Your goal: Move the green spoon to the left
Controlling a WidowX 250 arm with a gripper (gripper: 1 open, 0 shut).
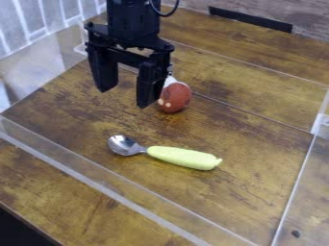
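Our single dark arm enters from twelve o'clock and reaches downward. At its end, our gripper (pixel 126 93) hangs between the centre and eleven o'clock, its two fingers (pixel 107 77) pointing down and spread apart.

One gripper (pixel 125 99); one spoon (pixel 183 157) below it; one reddish ball (pixel 174 97) beside its fingers, partly hidden.

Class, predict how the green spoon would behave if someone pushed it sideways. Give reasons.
The green spoon would probably stay rigid, since its handle looks like thick plastic. The handle seems rounded, so it might roll slightly, though the wider metal bowl would likely check that.
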